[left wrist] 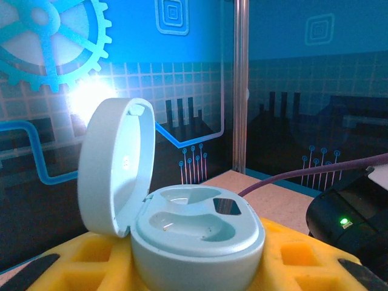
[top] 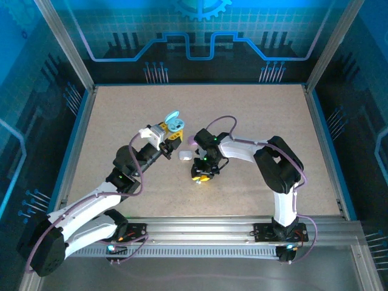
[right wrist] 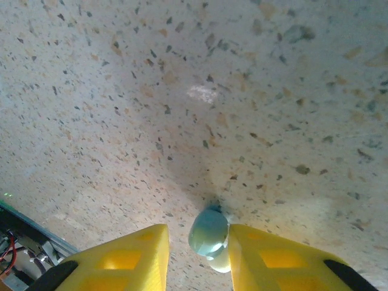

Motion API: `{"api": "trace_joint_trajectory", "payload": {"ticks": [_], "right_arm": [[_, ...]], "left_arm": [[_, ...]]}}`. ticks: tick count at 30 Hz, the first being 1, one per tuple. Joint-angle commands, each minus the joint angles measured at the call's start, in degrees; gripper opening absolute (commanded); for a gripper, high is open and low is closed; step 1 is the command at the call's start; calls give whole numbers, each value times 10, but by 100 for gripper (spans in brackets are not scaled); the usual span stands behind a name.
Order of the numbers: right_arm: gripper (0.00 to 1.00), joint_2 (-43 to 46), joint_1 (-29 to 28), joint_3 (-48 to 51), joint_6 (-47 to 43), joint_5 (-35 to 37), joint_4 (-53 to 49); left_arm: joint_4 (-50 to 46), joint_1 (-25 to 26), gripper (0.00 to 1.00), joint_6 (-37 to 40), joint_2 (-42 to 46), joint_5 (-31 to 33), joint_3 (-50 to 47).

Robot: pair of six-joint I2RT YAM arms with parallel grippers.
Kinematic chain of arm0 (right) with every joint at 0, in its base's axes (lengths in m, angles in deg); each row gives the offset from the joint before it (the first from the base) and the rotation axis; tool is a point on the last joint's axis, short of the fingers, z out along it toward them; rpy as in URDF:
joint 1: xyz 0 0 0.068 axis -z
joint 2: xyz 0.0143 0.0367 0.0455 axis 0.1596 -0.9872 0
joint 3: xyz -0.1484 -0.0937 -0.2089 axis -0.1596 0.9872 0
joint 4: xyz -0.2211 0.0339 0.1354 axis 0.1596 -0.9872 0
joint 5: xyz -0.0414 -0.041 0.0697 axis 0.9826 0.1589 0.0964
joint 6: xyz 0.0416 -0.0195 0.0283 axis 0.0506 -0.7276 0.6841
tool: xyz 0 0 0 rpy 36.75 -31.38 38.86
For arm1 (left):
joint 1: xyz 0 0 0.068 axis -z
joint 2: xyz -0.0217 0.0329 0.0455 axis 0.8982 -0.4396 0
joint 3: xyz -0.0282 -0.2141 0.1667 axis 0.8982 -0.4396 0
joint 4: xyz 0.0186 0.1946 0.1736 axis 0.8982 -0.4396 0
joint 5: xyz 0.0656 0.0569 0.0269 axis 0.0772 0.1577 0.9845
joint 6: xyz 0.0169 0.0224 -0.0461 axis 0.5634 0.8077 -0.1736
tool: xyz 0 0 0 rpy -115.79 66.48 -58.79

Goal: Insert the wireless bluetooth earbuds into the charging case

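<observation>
Speckled table point(top: 254, 121) from above: left gripper point(top: 168, 132) holds an open teal case point(top: 174, 122), and right gripper point(top: 202, 176) points down nearby. Left wrist: yellow fingers point(left wrist: 91, 257) clamp the case, lid up. Right wrist: jaws slightly apart around a teal bud point(right wrist: 209, 233), which touches one finger point(right wrist: 273, 260).

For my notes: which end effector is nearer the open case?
Left. The left end effector holds the case; the right end effector is apart, around a teal earbud.

Open pale teal charging case point(left wrist: 200, 236), lid point(left wrist: 115, 163) upright, between yellow fingers point(left wrist: 100, 251) of the left hand point(left wrist: 197, 276).
</observation>
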Motion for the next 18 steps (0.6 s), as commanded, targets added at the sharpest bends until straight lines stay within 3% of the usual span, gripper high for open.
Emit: {"api": "trace_joint_trajectory", "payload": {"ticks": [1,18], "right_arm": [[32,-18,-9,-21,-10,13,-22],[30,-62,-39,-100,-61,89,-119]], "left_arm": [[5,-3,31,4,9,-1,0],[9,-4,31,3,20,5,-6]]}}
